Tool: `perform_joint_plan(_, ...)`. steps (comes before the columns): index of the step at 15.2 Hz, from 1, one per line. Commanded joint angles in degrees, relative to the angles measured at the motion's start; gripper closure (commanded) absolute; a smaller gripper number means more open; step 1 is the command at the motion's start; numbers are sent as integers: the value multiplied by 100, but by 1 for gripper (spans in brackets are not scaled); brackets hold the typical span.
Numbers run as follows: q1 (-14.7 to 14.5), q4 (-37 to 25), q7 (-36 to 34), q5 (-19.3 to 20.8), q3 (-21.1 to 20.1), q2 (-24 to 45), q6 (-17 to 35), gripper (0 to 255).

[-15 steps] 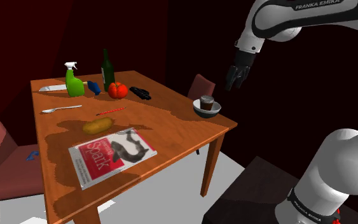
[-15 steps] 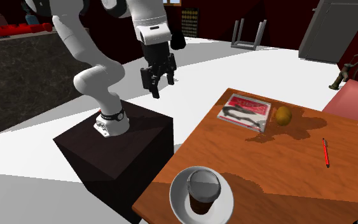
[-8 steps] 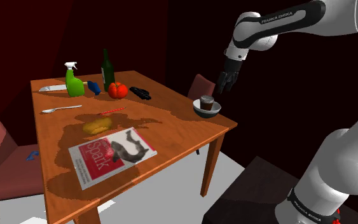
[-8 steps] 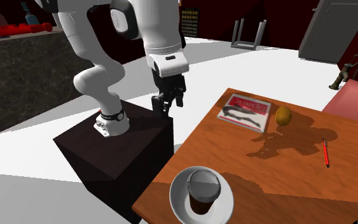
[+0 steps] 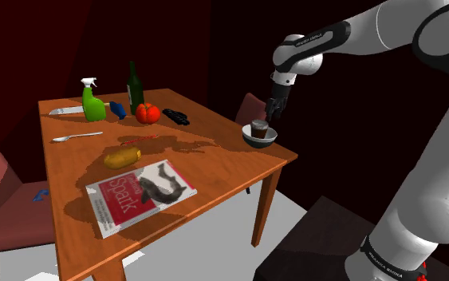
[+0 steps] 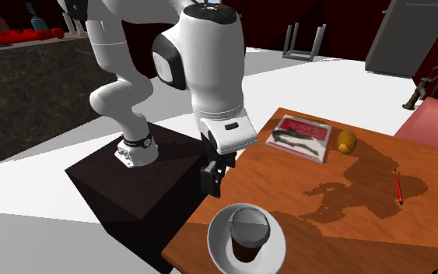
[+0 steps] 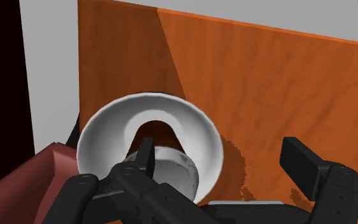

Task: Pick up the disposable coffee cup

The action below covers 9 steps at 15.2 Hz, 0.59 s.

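Shoulder view: hand (image 5: 271, 116) hangs just above the coffee cup (image 5: 259, 128). The cup stands upright in a white bowl (image 5: 261, 140) near the counter (image 5: 214, 160) edge on that view's right. No contact that I can see. Magazine (image 5: 141, 195), potato (image 5: 122, 158), tomato (image 5: 147, 112) and spray bottle (image 5: 93, 102) are well apart from it, not in the way.

Second exterior view: hand (image 6: 211, 185) is over the counter (image 6: 326, 233) edge, near the bowl (image 6: 219, 222) but off to that view's left of the coffee cup (image 6: 248, 233). Cup is brown with a grey top, nothing touching it.

Wrist view: fingers (image 7: 301, 162) spread wide, nothing clasped. Coffee cup (image 7: 171, 168) lines up with one finger rather than the gap. The hand (image 7: 220, 151) centre falls over the bowl (image 7: 101, 137) rim.

Status, my read: approach mostly done, grasp not started. Left to do: shift sideways to centre the cup in the gap, descend inside the bowl, pinch, lift. Risk is a finger clipping the rim or the cup top on the way down.
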State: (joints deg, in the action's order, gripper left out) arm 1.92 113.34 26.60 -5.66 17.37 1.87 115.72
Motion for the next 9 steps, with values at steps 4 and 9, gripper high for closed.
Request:
perform_joint_plan(4,224,-1092,560,-361,74,1221,-75,0)
perform_joint_plan(9,280,-1088,673,-459,48,1498,172,0)
